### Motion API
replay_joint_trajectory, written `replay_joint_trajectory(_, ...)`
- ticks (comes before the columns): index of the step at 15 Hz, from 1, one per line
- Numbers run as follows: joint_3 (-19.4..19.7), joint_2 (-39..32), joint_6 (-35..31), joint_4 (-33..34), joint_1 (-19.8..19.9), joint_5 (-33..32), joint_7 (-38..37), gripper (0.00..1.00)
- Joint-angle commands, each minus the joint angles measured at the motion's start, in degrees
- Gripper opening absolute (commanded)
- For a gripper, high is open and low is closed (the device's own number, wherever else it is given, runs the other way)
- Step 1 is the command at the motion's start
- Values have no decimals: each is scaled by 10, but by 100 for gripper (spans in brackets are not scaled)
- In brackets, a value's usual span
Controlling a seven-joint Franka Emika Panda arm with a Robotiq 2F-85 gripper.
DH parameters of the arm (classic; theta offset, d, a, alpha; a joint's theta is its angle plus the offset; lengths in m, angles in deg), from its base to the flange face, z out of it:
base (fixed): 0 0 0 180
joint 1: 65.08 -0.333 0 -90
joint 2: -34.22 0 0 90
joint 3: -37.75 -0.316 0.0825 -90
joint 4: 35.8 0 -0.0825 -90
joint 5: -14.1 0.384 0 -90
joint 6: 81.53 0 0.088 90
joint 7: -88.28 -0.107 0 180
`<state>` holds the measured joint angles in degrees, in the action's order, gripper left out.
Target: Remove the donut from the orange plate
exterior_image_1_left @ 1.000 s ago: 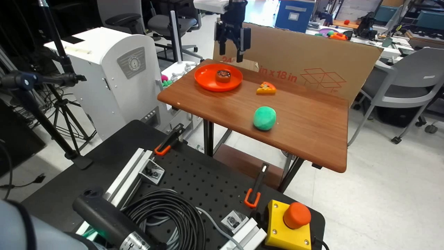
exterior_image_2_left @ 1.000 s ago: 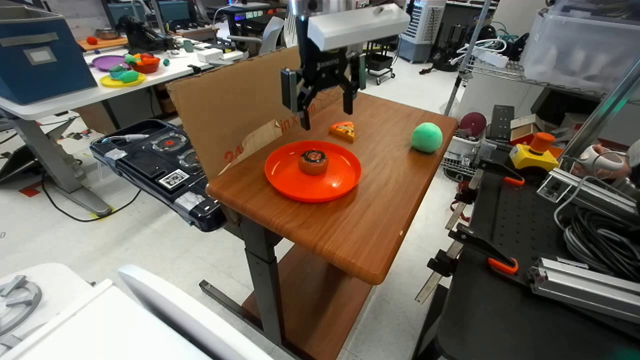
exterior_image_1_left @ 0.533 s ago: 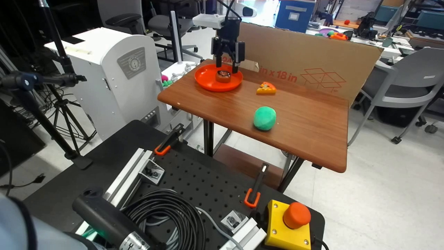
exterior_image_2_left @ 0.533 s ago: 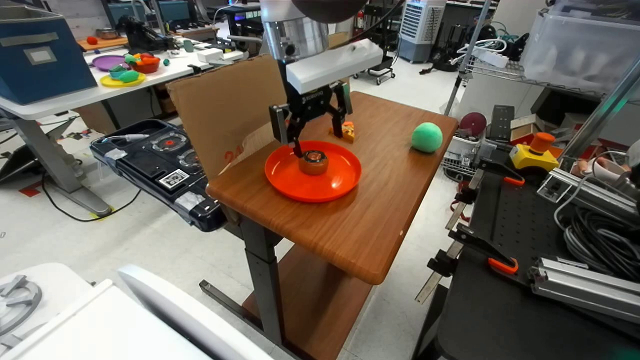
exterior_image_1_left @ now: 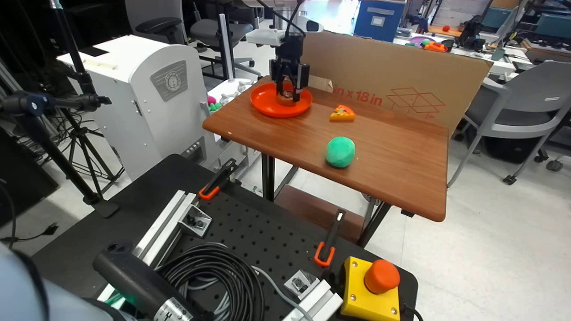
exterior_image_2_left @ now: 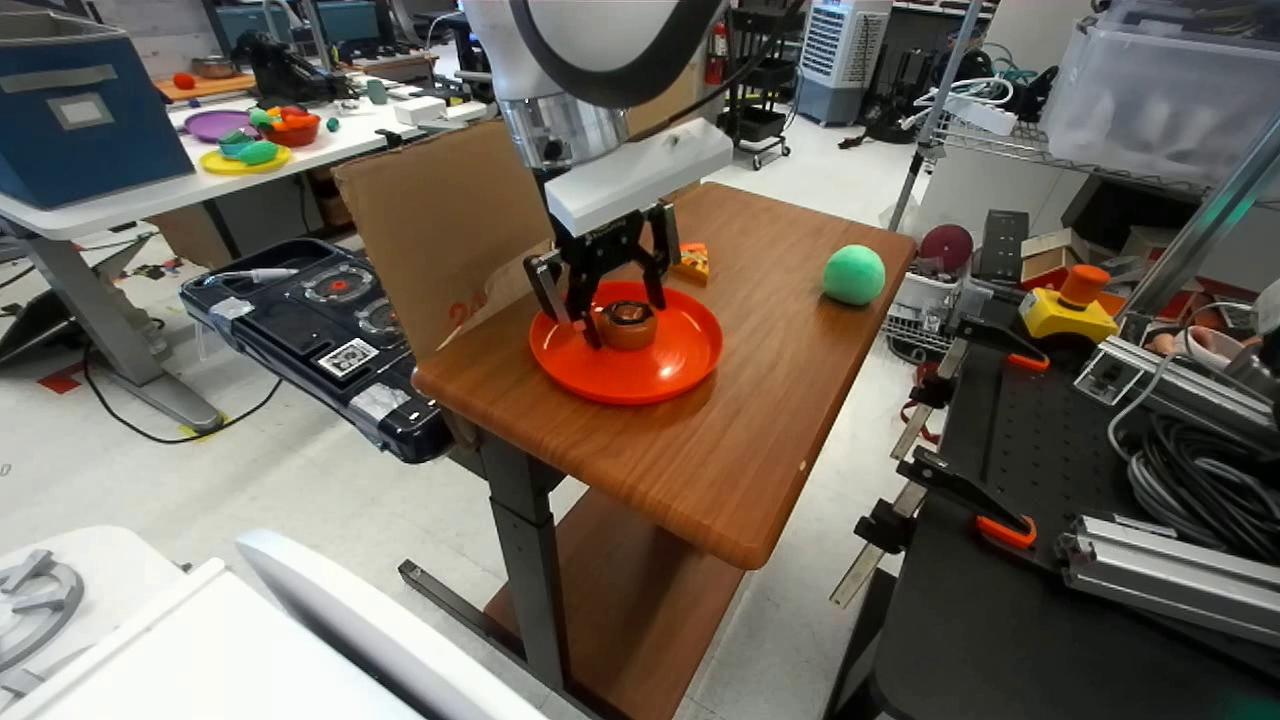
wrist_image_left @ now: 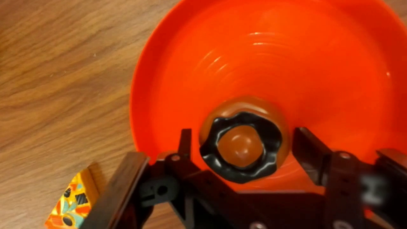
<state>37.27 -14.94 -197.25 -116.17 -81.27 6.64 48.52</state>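
The donut point(wrist_image_left: 243, 146) is a reddish-brown ring with a wavy black icing band. It sits on the orange plate point(wrist_image_left: 171, 95), also seen in both exterior views: donut point(exterior_image_1_left: 285, 101) point(exterior_image_2_left: 630, 333), plate point(exterior_image_1_left: 264, 105) point(exterior_image_2_left: 680, 372). My gripper point(wrist_image_left: 243, 130) is open, pointing down over the plate, with one finger on each side of the donut. In the wrist view a gap shows at the left finger and a thinner one at the right. In both exterior views the gripper point(exterior_image_1_left: 288, 94) point(exterior_image_2_left: 625, 320) is low at the donut, partly hiding it in one.
A pizza-slice toy point(exterior_image_1_left: 342, 113) point(wrist_image_left: 73, 202) lies on the wooden table point(exterior_image_1_left: 383, 147) beside the plate. A green ball point(exterior_image_1_left: 340, 152) point(exterior_image_2_left: 853, 275) stands near a table edge. A cardboard sheet point(exterior_image_1_left: 379, 76) stands upright along another table edge, close behind the gripper.
My gripper has come down from above the table to the plate, and its open fingers now stand on either side of the donut. The donut and plate have not moved.
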Motion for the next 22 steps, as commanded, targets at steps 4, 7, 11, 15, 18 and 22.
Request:
replay_joint_trajectory(4,2,-8,35,39,-8,19,1,43)
replay_joint_trajectory(7,-14,66,14,-37,1,35,29,42)
replay_joint_trajectory(11,-2,133,3,-83,23,48,36,42)
replay_joint_trajectory(15,23,172,-5,-99,72,62,36,42)
replay_joint_trajectory(18,45,177,-3,-90,125,97,31,42)
replay_joint_trajectory(22,72,148,9,-56,183,131,23,42)
